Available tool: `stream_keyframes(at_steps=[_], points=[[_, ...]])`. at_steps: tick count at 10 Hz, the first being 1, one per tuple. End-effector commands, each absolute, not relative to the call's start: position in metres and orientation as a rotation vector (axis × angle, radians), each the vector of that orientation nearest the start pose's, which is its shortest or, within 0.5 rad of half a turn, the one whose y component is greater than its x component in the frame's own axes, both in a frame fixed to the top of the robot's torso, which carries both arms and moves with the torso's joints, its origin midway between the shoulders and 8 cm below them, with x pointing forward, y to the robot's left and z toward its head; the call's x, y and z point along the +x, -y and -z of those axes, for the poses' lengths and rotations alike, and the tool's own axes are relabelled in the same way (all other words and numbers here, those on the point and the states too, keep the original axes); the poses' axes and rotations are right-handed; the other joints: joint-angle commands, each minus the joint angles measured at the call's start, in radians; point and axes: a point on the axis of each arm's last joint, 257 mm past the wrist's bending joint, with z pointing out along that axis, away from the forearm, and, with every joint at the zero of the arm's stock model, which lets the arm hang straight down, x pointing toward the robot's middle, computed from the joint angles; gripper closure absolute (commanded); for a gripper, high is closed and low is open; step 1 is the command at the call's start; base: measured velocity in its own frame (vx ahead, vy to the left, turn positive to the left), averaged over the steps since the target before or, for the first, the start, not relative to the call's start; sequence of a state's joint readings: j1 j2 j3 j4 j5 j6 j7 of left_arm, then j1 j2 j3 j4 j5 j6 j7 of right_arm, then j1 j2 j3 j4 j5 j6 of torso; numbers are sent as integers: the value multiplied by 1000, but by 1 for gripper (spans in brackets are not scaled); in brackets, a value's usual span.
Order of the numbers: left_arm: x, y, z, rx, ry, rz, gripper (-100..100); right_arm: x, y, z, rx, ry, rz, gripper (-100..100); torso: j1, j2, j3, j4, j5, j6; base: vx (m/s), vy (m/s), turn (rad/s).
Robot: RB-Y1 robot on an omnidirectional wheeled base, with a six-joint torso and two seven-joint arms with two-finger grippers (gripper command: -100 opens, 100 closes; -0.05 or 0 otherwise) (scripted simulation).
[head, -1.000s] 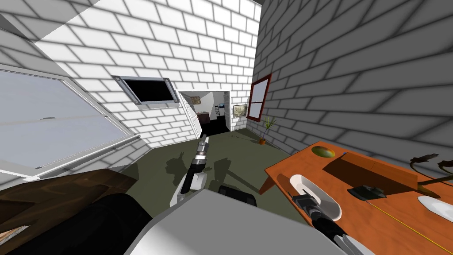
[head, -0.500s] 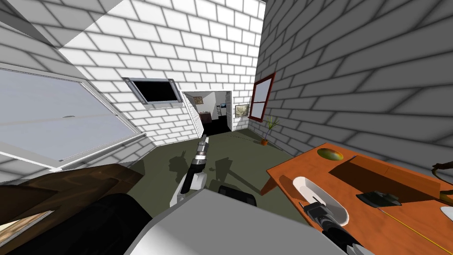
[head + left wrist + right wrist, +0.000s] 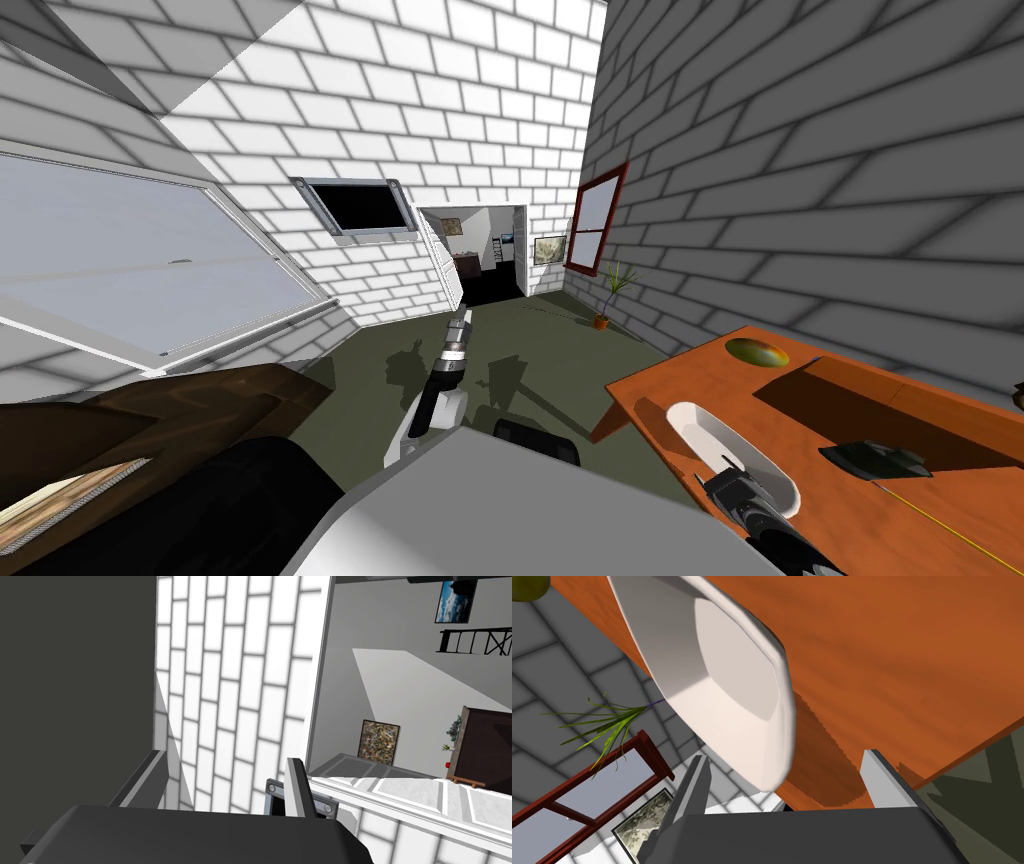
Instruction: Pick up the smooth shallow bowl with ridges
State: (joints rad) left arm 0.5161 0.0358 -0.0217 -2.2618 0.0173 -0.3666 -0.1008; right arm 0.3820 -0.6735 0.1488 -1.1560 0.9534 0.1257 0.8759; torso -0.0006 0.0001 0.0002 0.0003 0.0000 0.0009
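- Target: white, elongated shallow bowl (image 3: 732,686) with a faceted rim; lies on the orange-brown wooden desk (image 3: 850,520), close to the edge nearest the robot.
- Right claw (image 3: 784,756): 2 fingers wide apart, straddling the bowl's near end, clamped on nothing.
- Left claw (image 3: 225,761): fingers apart too, empty, held out forward over the dark green floor (image 3: 540,370), well apart from the desk.
- Risk 1: closing on the smooth, sloped rim and squeezing the bowl out, likely because so little of it sits between the fingers.
- Risk 2: touching with 1 finger before the other; could push the bowl sideways toward the desk's edge and off.
- Risk 3: jamming the fingertips into the desk if lowered too far.
- Probably calls for a deeper, centred reach before shutting.
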Motion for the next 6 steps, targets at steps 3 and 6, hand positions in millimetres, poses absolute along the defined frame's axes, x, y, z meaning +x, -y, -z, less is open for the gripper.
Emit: stream_keyframes(at_steps=[3, 6], points=[[367, -277, 17, -734, -777, 1197, 0, 259, 542, 507, -830, -2320, 851, -100, -7, -1, -1, 0, -2, 0, 12, -98, 46], [367, -277, 17, -735, -777, 1197, 0, 258, 545, 508, -832, -2319, 850, 100, -1, -1, 0, 0, 0, 0, 2, -19, 5]])
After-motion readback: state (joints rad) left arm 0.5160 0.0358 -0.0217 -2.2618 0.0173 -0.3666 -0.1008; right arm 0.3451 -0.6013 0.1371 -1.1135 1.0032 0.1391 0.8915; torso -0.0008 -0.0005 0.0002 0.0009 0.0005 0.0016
